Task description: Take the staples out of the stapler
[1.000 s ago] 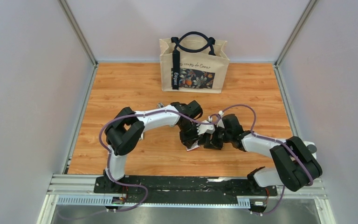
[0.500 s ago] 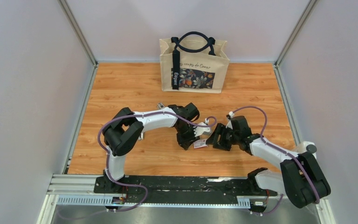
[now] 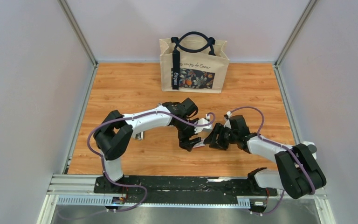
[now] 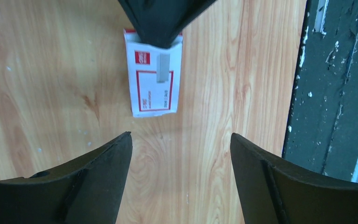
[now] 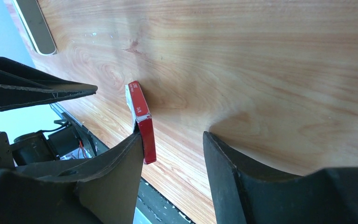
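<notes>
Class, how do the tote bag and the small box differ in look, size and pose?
The tote bag stands upright; the small box is tipped up on its edge. The bag is far larger than the box. The bag is beige with dark handles; the box is white and red. Both rest on the wooden table.

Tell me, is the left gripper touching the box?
Apart. The left wrist view shows the left gripper open, with a strip of bare table between it and the box.
</notes>
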Controlling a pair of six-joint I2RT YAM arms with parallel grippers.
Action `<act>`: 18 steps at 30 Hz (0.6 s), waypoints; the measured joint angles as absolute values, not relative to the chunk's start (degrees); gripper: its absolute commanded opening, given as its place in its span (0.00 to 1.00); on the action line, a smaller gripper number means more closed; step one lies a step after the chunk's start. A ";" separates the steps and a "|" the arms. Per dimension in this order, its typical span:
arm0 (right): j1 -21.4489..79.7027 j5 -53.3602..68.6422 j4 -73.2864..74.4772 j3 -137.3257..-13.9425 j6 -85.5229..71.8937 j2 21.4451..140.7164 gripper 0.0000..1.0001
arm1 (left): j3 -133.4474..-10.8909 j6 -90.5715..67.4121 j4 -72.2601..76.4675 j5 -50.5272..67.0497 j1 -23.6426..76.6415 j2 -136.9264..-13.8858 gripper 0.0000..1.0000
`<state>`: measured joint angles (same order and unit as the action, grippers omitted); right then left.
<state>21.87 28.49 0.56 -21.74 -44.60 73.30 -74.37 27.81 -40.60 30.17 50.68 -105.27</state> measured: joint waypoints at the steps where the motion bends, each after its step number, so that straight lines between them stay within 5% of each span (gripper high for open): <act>1: 22.00 28.49 0.36 -21.74 -44.73 73.41 0.56 | -74.39 28.27 -40.10 30.61 50.63 -105.06 0.86; 18: 23.70 28.60 -3.09 -21.74 -47.37 75.35 0.56 | -71.88 31.59 -27.11 35.75 51.11 -108.53 0.86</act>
<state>23.70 28.60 -3.09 -21.74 -47.37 75.35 -71.88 31.59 -27.11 35.75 51.11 -108.53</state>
